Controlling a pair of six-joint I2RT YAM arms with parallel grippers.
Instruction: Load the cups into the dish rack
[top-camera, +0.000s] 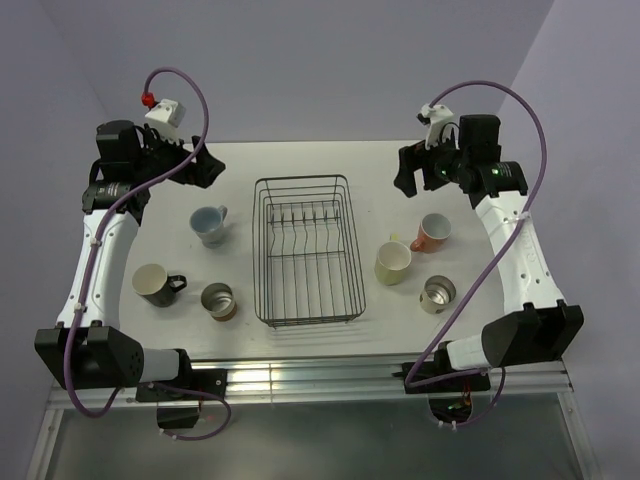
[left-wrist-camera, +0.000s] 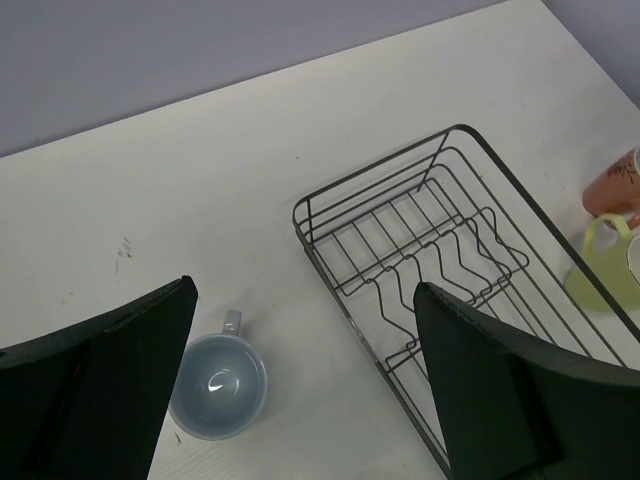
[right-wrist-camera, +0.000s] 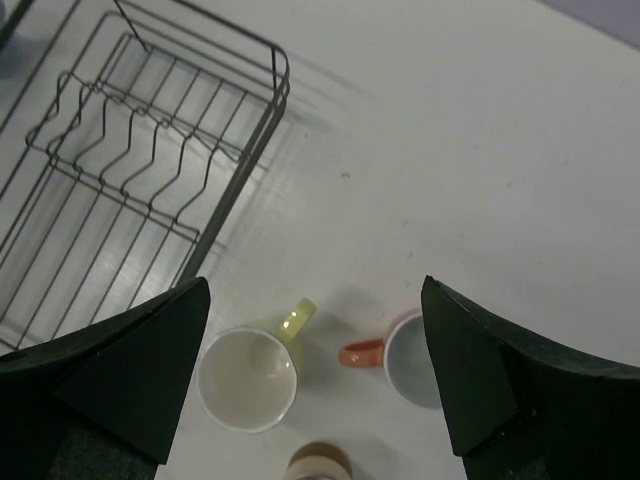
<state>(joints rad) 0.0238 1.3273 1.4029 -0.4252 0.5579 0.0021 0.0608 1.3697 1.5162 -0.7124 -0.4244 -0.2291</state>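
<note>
Filling most of the overhead view is a matte white bench (top-camera: 300, 160), closed in by plain pale lilac walls (top-camera: 320, 60) that meet in corners behind it. Light falls evenly and the shadows are soft. A ribbed metal rail (top-camera: 330, 378) runs along the near edge where the two arm bases are bolted, and a purple cable (top-camera: 195, 85) loops above each arm. The left wrist view shows the surface slightly soiled, with a few faint dark scuff marks (left-wrist-camera: 122, 250) toward the back wall. The dish rack (top-camera: 302, 179) stands at the middle of the bench with its long side running front to back and its dividers in the far half. All six cups stand on the bench outside it. To its left are the pale blue-grey mug (top-camera: 209, 225), the black mug (top-camera: 153, 284) with a cream interior, and a tan tumbler (top-camera: 219, 300) just beside the rack's near corner. To its right are the pale yellow mug (top-camera: 393, 263), the salmon-pink mug (top-camera: 433, 232) near it, and the second tan tumbler (top-camera: 437, 294). The left hand (top-camera: 208, 168) hangs over the far left of the bench, its fingers spread wide and grasping nothing. The right hand (top-camera: 407, 175) hangs over the far right, likewise released.
</note>
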